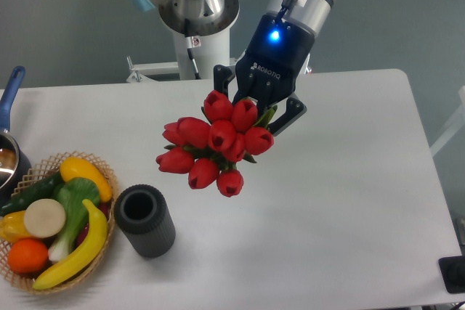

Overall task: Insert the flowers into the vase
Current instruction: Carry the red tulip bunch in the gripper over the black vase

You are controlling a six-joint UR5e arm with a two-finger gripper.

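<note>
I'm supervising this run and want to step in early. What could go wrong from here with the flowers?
1. The vase has a narrow mouth, and the flowers fan out wide, so they may catch its rim.
2. The wicker basket sits right beside the vase; a descending gripper could bump it.
3. The stems are hidden, so aiming them is uncertain.

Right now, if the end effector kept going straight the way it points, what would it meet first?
The end effector, shut on the flowers, points down and toward the lower left. The flowers would likely meet bare table first, just right of the vase. Depth is unclear from this one view, so the vase rim cannot be ruled out.
</note>
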